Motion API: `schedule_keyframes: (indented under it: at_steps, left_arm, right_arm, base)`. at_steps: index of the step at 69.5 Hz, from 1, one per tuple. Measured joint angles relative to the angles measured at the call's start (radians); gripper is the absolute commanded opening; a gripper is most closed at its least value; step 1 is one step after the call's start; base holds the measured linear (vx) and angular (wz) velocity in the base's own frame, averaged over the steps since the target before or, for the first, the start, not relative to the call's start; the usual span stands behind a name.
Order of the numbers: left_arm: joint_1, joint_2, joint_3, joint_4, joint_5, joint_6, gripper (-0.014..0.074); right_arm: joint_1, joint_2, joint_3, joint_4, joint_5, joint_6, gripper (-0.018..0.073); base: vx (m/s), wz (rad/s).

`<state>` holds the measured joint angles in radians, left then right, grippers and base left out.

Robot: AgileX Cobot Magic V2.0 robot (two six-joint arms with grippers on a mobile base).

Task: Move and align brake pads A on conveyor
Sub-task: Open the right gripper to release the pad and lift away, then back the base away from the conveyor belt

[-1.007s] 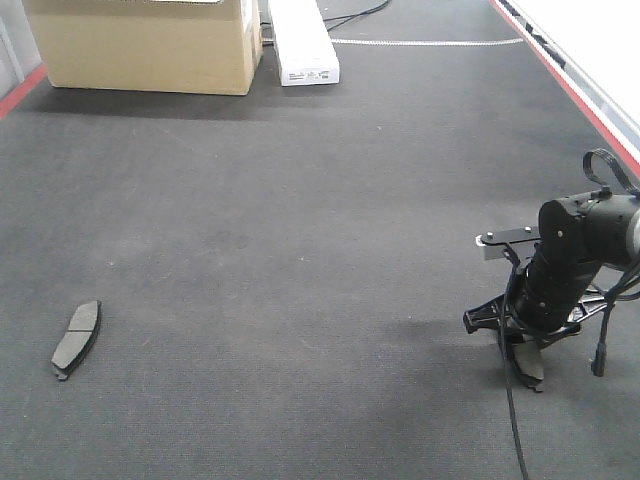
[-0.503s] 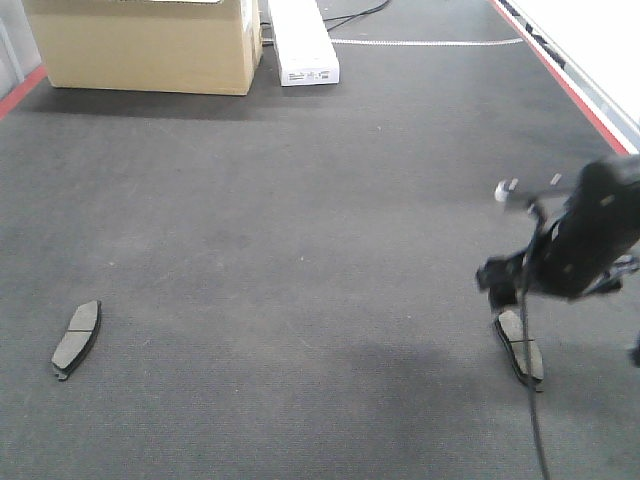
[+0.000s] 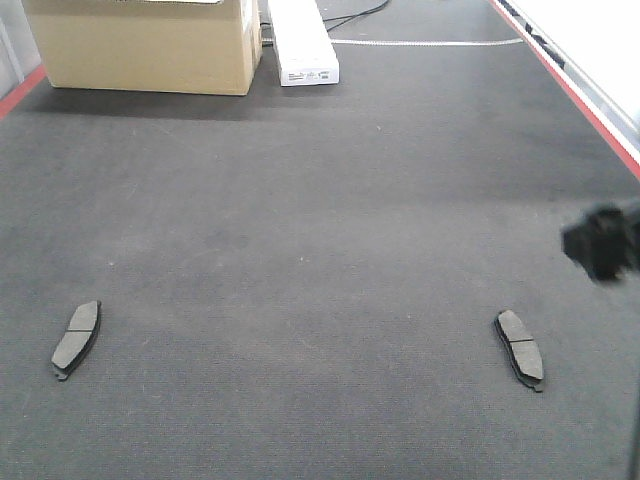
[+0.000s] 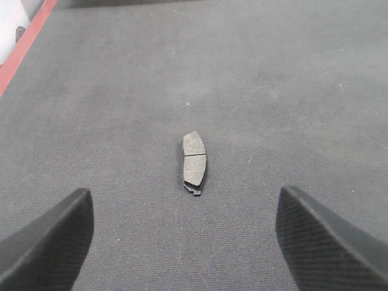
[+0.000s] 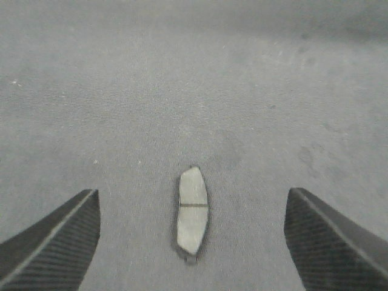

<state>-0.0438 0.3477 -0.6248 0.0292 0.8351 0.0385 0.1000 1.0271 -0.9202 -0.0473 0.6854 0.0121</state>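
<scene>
Two brake pads A lie flat on the conveyor [image 3: 320, 230], a charcoal belt. One pad [image 3: 77, 340] is at the near left and the other pad [image 3: 520, 348] at the near right, both roughly lengthwise. My right gripper [image 3: 603, 243] is a blurred dark shape at the right edge, above and right of the right pad. In the right wrist view that pad [image 5: 193, 224] lies on the belt between the spread fingers of the open right gripper [image 5: 192, 194], which holds nothing. My left gripper [image 4: 185, 203] is open and empty, held high above the belt.
A cardboard box [image 3: 145, 45] and a long white box [image 3: 302, 45] stand at the far end of the belt. Red edge stripes run along the right side [image 3: 570, 85] and the far left [image 3: 20, 90]. A red stripe [image 4: 24, 48] also shows at the left wrist view's upper left.
The right arm has lifted off the right pad and pulled back to the right edge, leaving the pad on the belt. The left pad has not moved.
</scene>
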Motion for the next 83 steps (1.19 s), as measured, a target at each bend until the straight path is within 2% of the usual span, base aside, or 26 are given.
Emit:
schedule_keyframes:
  at_steps: [20,39,83]
  left_arm:
    - [0.000,0.000,0.000,0.000,0.000,0.000,0.0575]
    - [0.000,0.000,0.000,0.000,0.000,0.000,0.0575]
    - [0.000,0.000,0.000,0.000,0.000,0.000,0.0575]
  right_arm:
    - [0.000,-0.364,0.276,0.008,-0.019,0.000,0.0582]
    - [0.000,-0.596,0.396,0.008,-0.019,0.000,0.0582]
    - [0.000,-0.647,0.413,0.007,-0.019,0.000,0.0582]
  base:
    - [0.00,0.00]
    - [0.00,0.00]
    - [0.00,0.00]
